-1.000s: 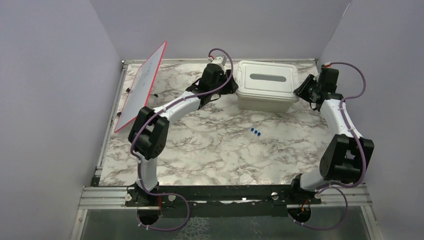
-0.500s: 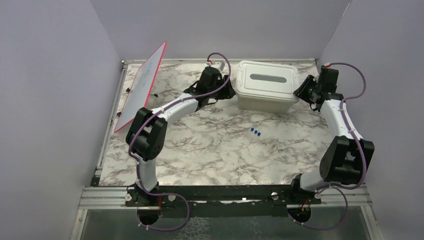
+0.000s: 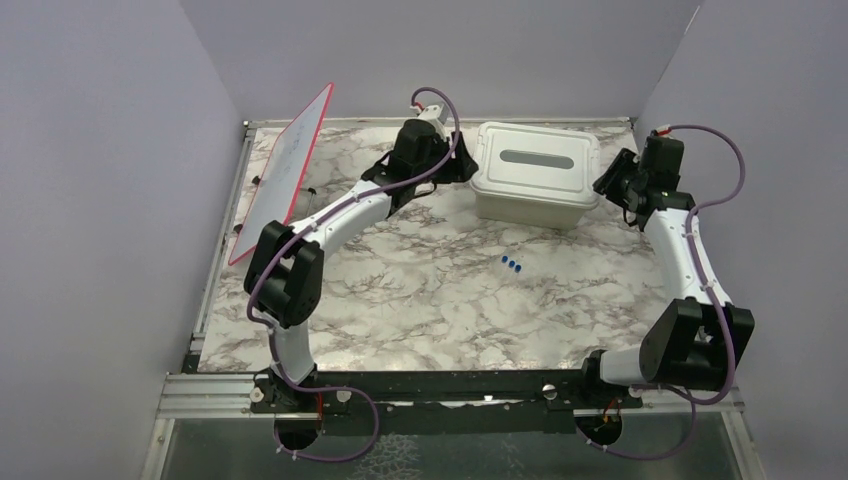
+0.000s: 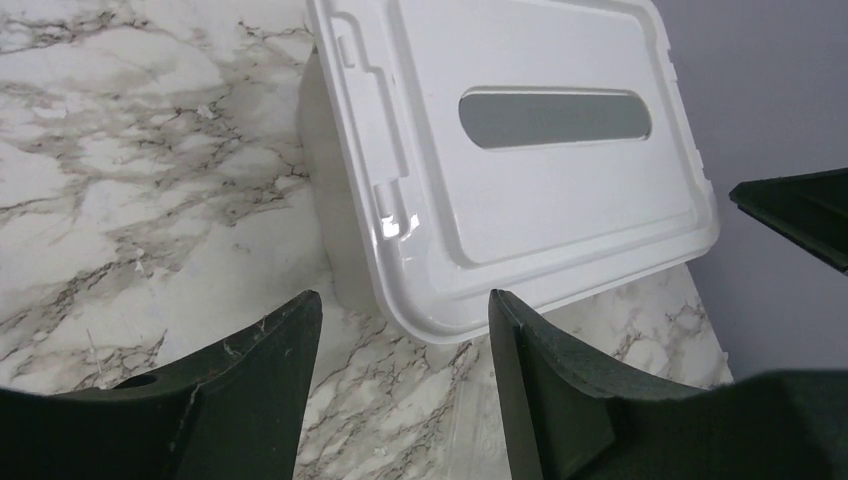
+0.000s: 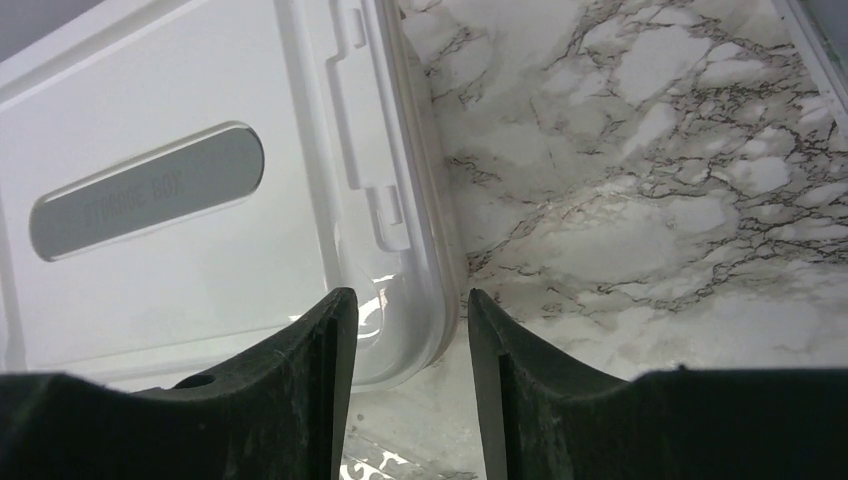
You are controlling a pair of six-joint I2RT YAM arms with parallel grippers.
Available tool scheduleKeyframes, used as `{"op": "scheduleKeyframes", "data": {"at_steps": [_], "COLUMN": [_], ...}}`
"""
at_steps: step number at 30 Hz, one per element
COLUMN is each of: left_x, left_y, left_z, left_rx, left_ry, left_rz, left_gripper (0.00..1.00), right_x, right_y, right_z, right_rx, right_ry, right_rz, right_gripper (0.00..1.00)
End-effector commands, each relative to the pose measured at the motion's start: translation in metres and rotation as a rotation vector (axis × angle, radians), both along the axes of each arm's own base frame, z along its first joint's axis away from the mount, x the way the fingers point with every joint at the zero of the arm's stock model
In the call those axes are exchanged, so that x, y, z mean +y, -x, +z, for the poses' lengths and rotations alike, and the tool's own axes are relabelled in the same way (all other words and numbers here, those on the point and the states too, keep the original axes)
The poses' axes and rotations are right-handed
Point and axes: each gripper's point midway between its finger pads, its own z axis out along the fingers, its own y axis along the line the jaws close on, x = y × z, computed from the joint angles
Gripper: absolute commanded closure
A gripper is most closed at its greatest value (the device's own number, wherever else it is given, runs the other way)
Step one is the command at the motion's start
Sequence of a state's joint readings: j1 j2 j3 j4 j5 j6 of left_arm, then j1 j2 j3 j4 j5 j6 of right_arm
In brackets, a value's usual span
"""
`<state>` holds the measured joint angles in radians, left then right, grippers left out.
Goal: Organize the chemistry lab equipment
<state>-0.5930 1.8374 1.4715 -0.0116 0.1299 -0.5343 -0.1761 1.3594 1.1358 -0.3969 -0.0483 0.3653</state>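
The left hand (image 4: pixel 395 312) & right hand (image 5: pixel 405 295) gape wide, empty, tub lid (image 4: pixel 520 180) edge just ahead of each. Prob. set at opposite ends to lift it level.

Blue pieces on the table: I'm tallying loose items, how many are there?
3 small blue pieces, side by side in a short diagonal row on the marble table, in front of the storage box. More could be hidden inside it.
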Motion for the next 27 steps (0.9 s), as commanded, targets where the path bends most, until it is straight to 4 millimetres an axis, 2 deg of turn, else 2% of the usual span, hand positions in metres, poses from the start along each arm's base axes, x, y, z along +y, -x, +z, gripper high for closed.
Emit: {"op": "scheduleKeyframes", "data": {"at_steps": [1,4,11,17,23,27], "left_x": [-0.017,-0.023,-0.030,-0.033,-0.031,-0.025], "left_y": [-0.012,-0.016,-0.017,-0.013,-0.014,-0.018], "left_z": [0.011,-0.001,-0.029,-0.036,-0.041,-0.053], "left_rx": [-0.038,-0.019,0.041,0.063,0.075,0.091], "left_ry": [0.028,0.018,-0.013,-0.017,-0.032,-0.065], "left_rz": [-0.047,-0.064,-0.100,-0.120,-0.114,-0.078], "left_gripper": [0.34,0.34,0.35,0.37,0.37,0.42], "right_x": [-0.011,-0.015,-0.018,-0.027,-0.023,-0.011], "right_y": [0.005,0.006,0.004,0.007,0.006,0.001], "right_z": [-0.011,-0.013,-0.035,-0.046,-0.047,-0.062], "right_rx": [0.057,0.061,0.130,0.180,0.181,0.206], "right_ry": [0.036,0.052,0.058,0.088,0.093,0.045], "right_rz": [-0.050,-0.068,-0.077,-0.140,-0.143,-0.085], "right_gripper": [0.50,0.50,0.50,0.61,0.65,0.65]}}
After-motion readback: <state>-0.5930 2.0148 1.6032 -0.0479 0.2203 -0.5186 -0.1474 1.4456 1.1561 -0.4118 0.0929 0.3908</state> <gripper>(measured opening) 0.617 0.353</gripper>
